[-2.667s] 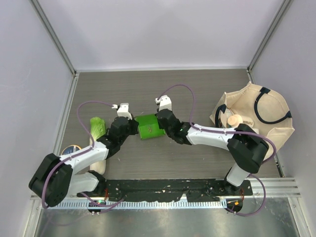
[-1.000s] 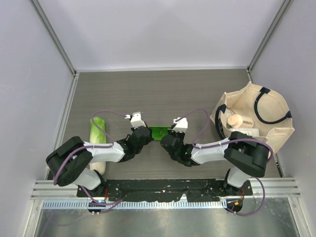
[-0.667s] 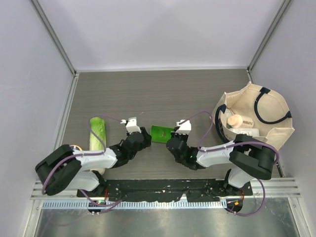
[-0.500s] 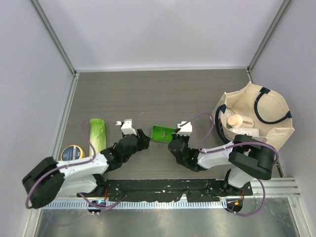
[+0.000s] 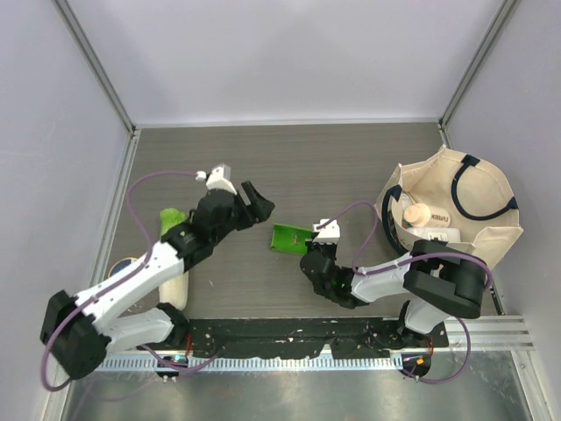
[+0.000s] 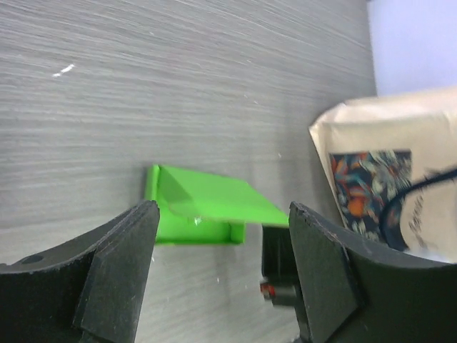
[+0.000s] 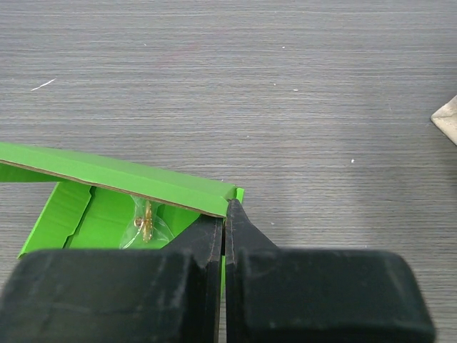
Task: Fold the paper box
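A: Left gripper (image 5: 255, 207) hangs wide open, clear of the bright green thin-cardboard paper box (image 5: 291, 238), which sits on the grey wood-grain tabletop (image 5: 351, 167) with one flap raised.

B: Right gripper (image 7: 226, 214) is pinched tight on its right corner. Bring left over the free flap, press along the crease, right anchors against skidding.

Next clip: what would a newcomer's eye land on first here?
The bright green box at mid-table stands out first, partly folded, with its right corner pinched in the shut right gripper. Next come the left gripper, open to the box's left, and the beige tote at the table's right edge.
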Available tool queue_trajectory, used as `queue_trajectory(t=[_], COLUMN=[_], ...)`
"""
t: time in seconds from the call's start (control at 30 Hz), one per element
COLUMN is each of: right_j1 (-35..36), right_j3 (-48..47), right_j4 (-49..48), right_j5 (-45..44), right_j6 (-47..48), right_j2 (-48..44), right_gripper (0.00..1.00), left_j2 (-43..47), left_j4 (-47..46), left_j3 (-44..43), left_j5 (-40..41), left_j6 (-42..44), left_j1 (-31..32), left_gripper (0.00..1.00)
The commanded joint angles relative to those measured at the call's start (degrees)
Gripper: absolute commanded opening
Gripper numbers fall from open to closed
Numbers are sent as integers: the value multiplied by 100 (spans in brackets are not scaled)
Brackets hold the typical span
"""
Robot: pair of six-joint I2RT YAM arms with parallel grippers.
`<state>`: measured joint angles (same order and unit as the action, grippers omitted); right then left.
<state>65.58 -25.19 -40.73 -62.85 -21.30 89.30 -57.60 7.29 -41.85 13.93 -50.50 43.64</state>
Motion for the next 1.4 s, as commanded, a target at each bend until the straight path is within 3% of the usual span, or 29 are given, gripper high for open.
queue_trajectory(t=[0.0, 0.23, 0.5, 0.6, 0.67, 0.8, 0.87, 1.0, 1.07, 1.2, 1.3, 1.37], right_j1=[34, 42, 51, 42, 34, 60, 130, 245, 262, 262, 131, -289], right_j3=[102, -12, -21, -30, -47, -258, -302, -381, -513, -566, -566, -828], right_j4=[-75, -102, -137, -102, -32, 960, 1460, 2698, 3697, 5327, 5804, 5866], right_j5=[-289, -263, -228, -228, -167, -70, 35, 508, 790, 1599, 2415, 3495], right_j6=[108, 126, 82, 38, -14, -575, -796, -1314, -1701, -2281, -2143, -1758], right_j2=[9, 176, 290, 290, 264, 132, -78, -667, -1087, -1921, -2660, -2865], right_gripper=[1, 1, 1, 1, 1, 12, 17, 50, 59, 63, 65, 65], left_j2=[-1050, -2009, -2106, -2237, -2378, -2493, -2519, -2519, -2545, -2615, -2694, -2721], left_j4=[582, 362, -245, -429, -570, -694, -703, -703, -703, -842, -870, -870], left_j3=[-561, -896, -272, -114, -17, 132, 203, 308, 344, 370, 300, 273], left_j5=[-997, -1867, -1710, -1710, -1824, -1745, -1666, -1551, -1560, -1560, -1622, -1613], left_j6=[-232, 207, 400, 401, 357, 322, 339, 357, 366, 374, 366, 374], left_j1=[-812, -848, -664, -646, -637, -497, -462, -409, -391, -382, -374, -347], left_gripper=[77, 59, 64, 56, 43, 24, 20, 15, 15, 16, 16, 16])
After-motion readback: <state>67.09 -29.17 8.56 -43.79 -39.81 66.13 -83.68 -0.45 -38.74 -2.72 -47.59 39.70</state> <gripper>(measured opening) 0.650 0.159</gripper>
